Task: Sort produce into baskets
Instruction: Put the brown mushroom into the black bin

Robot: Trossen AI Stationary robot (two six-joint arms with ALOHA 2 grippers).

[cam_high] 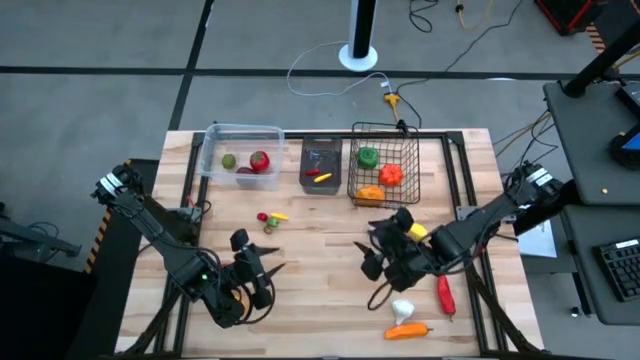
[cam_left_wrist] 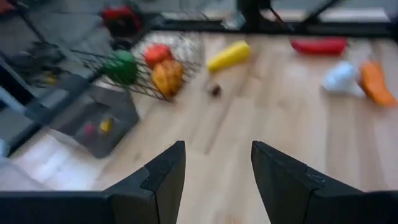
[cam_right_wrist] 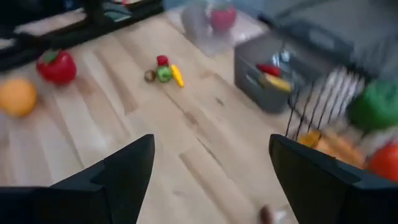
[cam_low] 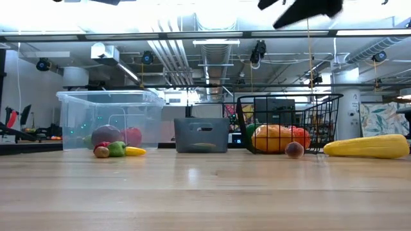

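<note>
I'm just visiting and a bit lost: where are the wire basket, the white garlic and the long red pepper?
wire basket (cam_high: 410, 150): high view, its right-hand mesh wall.
white garlic (cam_high: 402, 309): high view, middle of the bulb.
long red pepper (cam_high: 445, 294): high view, middle of its body.

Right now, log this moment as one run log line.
left end effector: open, empty, above table | right end effector: open, empty, near wire basket | loose: carrot, garlic, red pepper

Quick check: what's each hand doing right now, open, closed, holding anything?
Left hand: open, holding nothing, above the bare light wooden table.
Right hand: open wide, holding nothing, above the table near the black wire-mesh basket.
</note>
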